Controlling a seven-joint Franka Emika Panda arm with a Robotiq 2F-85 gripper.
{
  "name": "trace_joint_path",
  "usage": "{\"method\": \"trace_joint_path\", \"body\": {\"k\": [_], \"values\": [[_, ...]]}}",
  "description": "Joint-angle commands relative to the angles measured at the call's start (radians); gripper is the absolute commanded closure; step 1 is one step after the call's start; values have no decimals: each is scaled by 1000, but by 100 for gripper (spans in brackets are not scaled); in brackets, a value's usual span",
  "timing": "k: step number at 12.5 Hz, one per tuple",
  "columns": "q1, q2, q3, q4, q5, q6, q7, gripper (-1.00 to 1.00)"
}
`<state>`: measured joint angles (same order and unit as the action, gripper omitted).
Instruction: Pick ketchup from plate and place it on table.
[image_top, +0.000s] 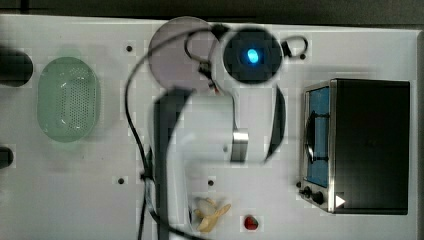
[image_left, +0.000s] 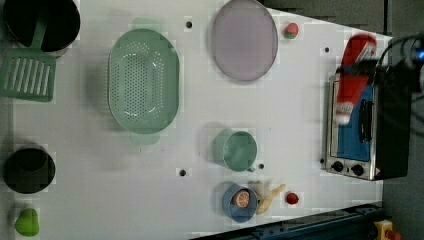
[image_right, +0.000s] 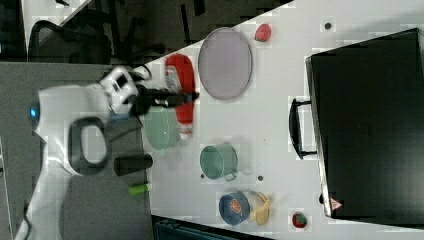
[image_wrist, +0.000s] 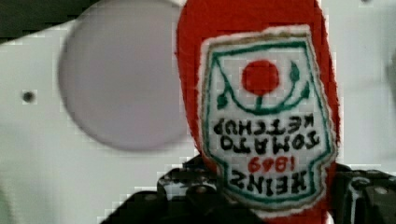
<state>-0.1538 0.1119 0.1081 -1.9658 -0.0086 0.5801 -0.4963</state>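
Raised above the counter (image_right: 280, 125), off the plate (image_right: 225, 62), white arm bent at the elbow in the right view. Dark tool (image_right: 172, 97) closed around the ketchup (image_right: 182, 80) mid-body, bottle lifted clear of the plate. In the wrist view, black fingers (image_wrist: 187, 189) pressed against the ketchup (image_wrist: 261, 93) from both sides, near its label's lower edge. Blue light lit on the arm's joint in the top view.

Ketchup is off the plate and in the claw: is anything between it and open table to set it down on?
Nothing visible blocks it. The ketchup hangs in the claw, clear of the plate. In the right view, bare table lies between the plate, the green cup and the oven.
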Motion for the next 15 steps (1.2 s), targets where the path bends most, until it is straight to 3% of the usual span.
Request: {"method": "trace_joint_path", "body": {"k": [1, 5, 8, 9, 12, 15], "values": [[-6, -40, -1, -178, -2, 67, -20, -19], [-6, -24, -10, -360, -2, 218, -20, -19], [-6, 41, -12, -413, -2, 302, -20, -19], [-6, 70, -13, -415, -2, 322, -20, -27], [-6, 138, -14, -413, -2, 382, -21, -93], [-6, 94, -12, -389, 2, 377, -17, -100]]}}
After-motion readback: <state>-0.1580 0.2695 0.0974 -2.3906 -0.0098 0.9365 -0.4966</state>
